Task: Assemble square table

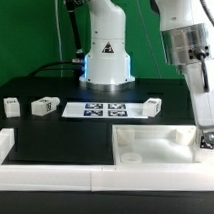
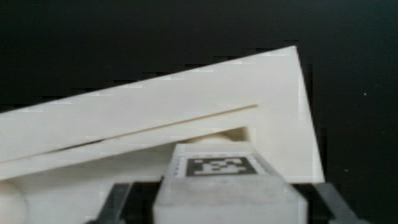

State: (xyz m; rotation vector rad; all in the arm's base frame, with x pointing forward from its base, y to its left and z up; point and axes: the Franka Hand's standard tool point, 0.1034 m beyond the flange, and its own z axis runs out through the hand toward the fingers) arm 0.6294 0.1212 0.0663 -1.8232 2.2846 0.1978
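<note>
Four legs: white blocky pieces with tags, three loose and one gripped.
Held leg point(image 1: 206, 144) point(image 2: 217, 172): upright, tag facing the wrist camera, at the tabletop's edge on the exterior view's right; whether it touches the top cannot be told.
Gripper point(image 1: 205, 133) point(image 2: 224, 205): jaws clamped on the held leg, one dark finger point(image 2: 118, 204) on each side of it.
Tabletop point(image 1: 154, 147) point(image 2: 178, 110): white square tray with raised rim, flat on the black table point(image 1: 64, 139), one corner showing in the wrist view.
First loose leg point(image 1: 10, 105): far on the exterior view's left.
Second loose leg point(image 1: 45, 107): near the first, apart from it.
Third loose leg point(image 1: 153, 105): just beside the marker board's end on the exterior view's right.
Marker board point(image 1: 103, 110): flat, before the robot base point(image 1: 105, 57).
Border bars point(image 1: 53, 176): long white bars along the table's front edge and the exterior view's left.
</note>
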